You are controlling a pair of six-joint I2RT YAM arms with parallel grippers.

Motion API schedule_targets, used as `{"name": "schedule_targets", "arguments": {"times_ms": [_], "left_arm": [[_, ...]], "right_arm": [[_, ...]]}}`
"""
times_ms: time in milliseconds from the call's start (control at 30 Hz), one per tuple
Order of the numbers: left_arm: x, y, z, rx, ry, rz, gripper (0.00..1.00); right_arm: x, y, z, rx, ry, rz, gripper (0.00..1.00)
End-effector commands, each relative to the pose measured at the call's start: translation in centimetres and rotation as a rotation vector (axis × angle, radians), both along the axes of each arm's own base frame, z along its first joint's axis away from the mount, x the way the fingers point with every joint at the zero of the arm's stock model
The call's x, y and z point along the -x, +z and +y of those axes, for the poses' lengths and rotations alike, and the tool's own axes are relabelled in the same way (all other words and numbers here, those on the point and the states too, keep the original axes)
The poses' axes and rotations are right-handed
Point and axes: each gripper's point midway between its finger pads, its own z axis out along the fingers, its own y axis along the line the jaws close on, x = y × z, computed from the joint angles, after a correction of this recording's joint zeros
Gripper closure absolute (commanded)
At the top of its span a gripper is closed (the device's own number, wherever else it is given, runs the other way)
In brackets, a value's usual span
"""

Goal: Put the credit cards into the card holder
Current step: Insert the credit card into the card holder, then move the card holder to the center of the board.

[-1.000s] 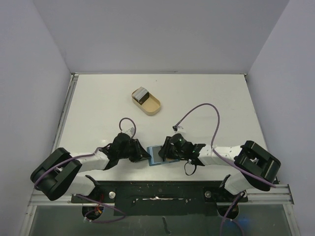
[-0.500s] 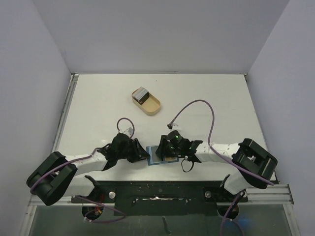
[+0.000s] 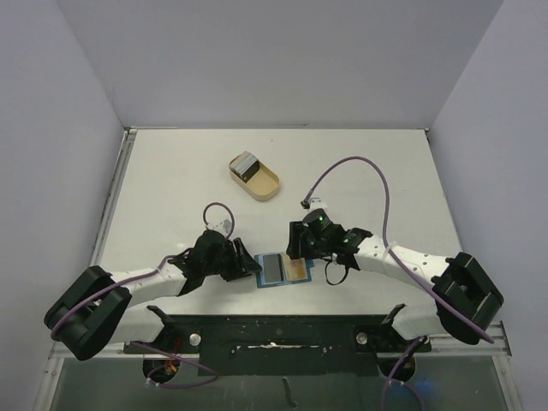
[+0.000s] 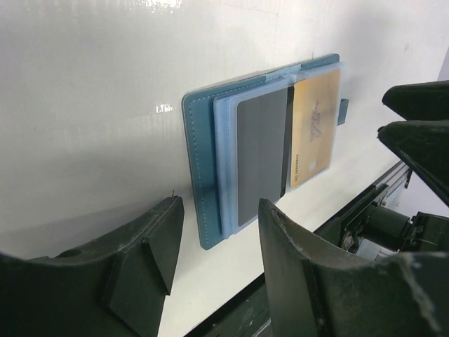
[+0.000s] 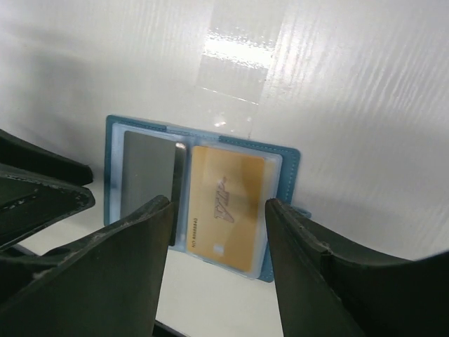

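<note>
The teal-blue card holder [image 3: 259, 272] lies open and flat near the table's front edge. A grey card [image 3: 272, 269] sits in its left pocket and a tan-orange card [image 3: 297, 270] in its right pocket. My left gripper [image 3: 248, 268] is open and empty, low at the holder's left edge [image 4: 196, 161]. My right gripper [image 3: 295, 248] is open and empty, just behind the holder and above it. The right wrist view shows the tan-orange card [image 5: 224, 207] between my open fingers. More cards [image 3: 246, 164] are stacked in the tray.
A tan oblong tray [image 3: 270, 184] stands at the back centre of the white table, with the card stack at its left end. The table's front edge and a black rail run just below the holder. Grey walls close in three sides.
My right gripper has drawn back from over the holder toward the far side, uncovering both cards. The left gripper has stayed at the holder's left edge.
</note>
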Motion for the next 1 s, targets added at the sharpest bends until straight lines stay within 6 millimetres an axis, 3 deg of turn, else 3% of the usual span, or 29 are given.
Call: {"name": "schedule_targets", "arguments": {"times_ms": [0,233,467,733,967], "left_arm": [[-1.4,0.9,-0.8,0.011,-0.003,-0.042,0.53],[-1.7,1.2,-1.7,0.060,-0.002,-0.026,0.53],[-2.0,2.3,-1.5,0.123,0.013,-0.016,0.55],[-4.2,5.0,3.4,0.113,0.111,-0.072,0.60],[-4.8,5.8,6.5,0.036,0.159,-0.086,0.59]], "right_arm": [[0.0,-0.4,-0.7,0.028,0.019,-0.009,0.43],[1.0,-2.9,0.2,0.018,0.052,0.053,0.46],[2.3,-3.7,2.1,-0.003,0.062,0.082,0.47],[3.4,-3.3,6.3,-0.130,0.079,0.113,0.47],[3.1,-2.4,8.8,-0.116,0.194,0.095,0.48]]}}
